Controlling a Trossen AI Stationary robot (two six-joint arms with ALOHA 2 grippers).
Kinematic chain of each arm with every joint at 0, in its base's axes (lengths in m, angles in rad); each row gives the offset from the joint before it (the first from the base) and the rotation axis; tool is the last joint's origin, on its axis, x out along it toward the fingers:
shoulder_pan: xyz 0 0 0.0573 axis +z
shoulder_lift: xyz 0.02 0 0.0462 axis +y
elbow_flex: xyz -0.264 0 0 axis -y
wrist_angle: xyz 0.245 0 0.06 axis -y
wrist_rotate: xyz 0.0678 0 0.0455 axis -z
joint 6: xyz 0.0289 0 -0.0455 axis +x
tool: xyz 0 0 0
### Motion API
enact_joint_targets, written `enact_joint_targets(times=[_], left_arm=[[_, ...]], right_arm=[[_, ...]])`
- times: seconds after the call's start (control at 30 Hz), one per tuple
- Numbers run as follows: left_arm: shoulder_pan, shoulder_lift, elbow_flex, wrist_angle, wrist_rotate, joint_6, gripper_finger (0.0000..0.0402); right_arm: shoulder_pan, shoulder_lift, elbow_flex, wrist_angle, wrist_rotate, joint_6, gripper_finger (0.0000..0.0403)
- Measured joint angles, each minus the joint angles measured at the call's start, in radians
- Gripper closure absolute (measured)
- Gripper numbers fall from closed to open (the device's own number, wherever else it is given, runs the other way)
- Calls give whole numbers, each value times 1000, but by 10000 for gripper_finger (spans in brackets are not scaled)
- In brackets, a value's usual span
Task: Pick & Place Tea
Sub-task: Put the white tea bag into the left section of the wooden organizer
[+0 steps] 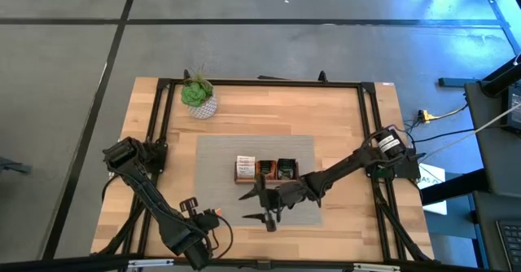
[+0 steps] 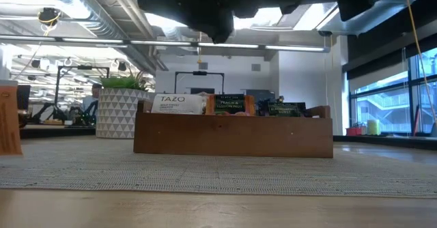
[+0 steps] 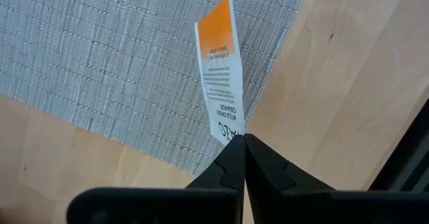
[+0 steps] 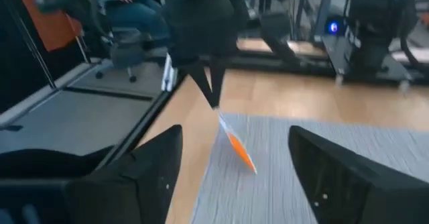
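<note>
A white-and-orange tea sachet (image 3: 220, 70) hangs from my left gripper (image 3: 242, 143), which is shut on it above the near left corner of the grey mat (image 1: 220, 154). In the high view this gripper (image 1: 207, 215) is near the table's front edge. My right gripper (image 1: 260, 208) stands open over the mat's near part, just in front of the wooden tray (image 2: 232, 138). Its fingers point level toward the sachet (image 4: 239, 150) and stay apart from it. The tray holds several sachets (image 2: 179, 104) standing on edge. My left gripper pinches the sachet's white end (image 3: 230, 131) between its two fingertips. The fingers come from above and point down. The sachet hangs below them, tilted, orange end lowest, lifted clear of the mat.
A small green plant in a white pot (image 1: 198, 97) stands at the far left of the table. A black frame (image 1: 260, 82) runs around the table's edges. Bare wood lies left and right of the mat. A seated person (image 4: 127, 9) shows in the room beyond.
</note>
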Motion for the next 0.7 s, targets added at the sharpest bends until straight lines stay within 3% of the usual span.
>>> enact_joint_targets(times=[0.17,0.43,0.7], left_arm=[[0,0,0,3,14,2,400],[1,0,0,6,40,1,399],[1,0,0,26,37,2,399]], right_arm=[[-1,39,43,-24,25,-26,117],[0,218,341,-355,18,-108,127],[1,352,526,-411,26,-114,127]])
